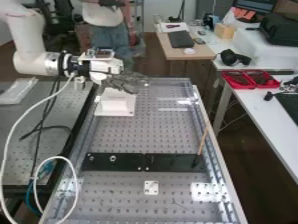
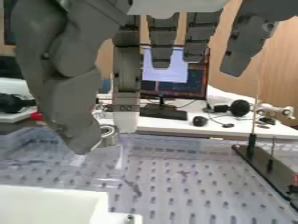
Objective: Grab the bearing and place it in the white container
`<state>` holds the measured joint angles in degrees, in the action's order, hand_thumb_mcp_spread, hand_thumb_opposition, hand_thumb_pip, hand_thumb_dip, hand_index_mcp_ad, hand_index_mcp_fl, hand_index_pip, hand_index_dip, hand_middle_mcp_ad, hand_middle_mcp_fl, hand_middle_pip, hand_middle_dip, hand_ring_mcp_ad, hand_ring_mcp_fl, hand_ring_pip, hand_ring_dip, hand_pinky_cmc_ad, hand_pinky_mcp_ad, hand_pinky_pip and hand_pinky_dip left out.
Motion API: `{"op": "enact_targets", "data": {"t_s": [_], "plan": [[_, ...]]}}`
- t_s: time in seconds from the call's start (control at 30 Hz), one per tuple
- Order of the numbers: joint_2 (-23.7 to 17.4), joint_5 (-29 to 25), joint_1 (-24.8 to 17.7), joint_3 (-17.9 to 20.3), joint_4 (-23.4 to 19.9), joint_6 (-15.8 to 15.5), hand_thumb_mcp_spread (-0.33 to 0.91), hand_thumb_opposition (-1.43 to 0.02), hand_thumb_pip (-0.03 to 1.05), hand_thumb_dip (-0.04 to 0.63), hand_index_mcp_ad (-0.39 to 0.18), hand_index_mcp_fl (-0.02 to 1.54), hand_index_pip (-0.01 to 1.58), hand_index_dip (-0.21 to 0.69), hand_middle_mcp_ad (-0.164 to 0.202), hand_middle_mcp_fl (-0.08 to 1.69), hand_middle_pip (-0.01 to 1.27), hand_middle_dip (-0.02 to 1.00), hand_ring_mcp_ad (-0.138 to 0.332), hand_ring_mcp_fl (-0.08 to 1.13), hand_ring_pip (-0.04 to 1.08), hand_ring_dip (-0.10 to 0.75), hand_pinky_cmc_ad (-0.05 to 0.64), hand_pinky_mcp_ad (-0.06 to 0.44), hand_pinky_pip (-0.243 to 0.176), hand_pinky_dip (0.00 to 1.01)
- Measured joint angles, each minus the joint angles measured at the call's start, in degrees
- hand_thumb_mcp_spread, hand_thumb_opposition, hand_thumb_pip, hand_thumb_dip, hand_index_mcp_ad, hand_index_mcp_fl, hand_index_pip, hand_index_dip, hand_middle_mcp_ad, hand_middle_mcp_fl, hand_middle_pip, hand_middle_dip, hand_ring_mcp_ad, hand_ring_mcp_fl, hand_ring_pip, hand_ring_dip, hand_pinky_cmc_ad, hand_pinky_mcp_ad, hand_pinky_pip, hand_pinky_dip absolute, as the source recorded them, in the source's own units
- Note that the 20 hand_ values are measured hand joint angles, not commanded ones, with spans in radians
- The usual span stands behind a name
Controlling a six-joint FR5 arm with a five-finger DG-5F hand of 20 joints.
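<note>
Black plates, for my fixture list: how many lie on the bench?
2, end to end across the bench in the high view: left plate, and right plate with the wooden stick.

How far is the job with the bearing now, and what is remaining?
The grab looks done: the hand pinches the bearing between thumb and a finger. So the bearing is in hand, raised off the perforated table, near the white container. Left: placing it inside and letting go.

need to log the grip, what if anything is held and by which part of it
The robot hand holds the bearing by its outer rim, pinched between the thumb tip and one fingertip.
</note>
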<state>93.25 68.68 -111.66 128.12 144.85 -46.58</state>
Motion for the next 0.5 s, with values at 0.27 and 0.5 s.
{"op": "enact_targets", "data": {"t_s": [0.27,0.5], "plan": [[-0.3,-3.9,-6.9,3.4,-2.0,2.4,0.38,-0.87,0.58,0.278,-0.070,0.35,1.53,0.035,0.068,0.04,0.13,0.16,0.126,0.00,0.09,0.072,0.367,0.295,-0.059,0.25],[0.3,-7.5,-9.9,4.9,-3.5,3.8,0.38,-0.87,0.58,0.278,-0.070,0.35,1.53,0.031,0.070,0.04,0.13,0.16,0.126,0.00,0.09,0.072,0.367,0.293,-0.059,0.25]]}}
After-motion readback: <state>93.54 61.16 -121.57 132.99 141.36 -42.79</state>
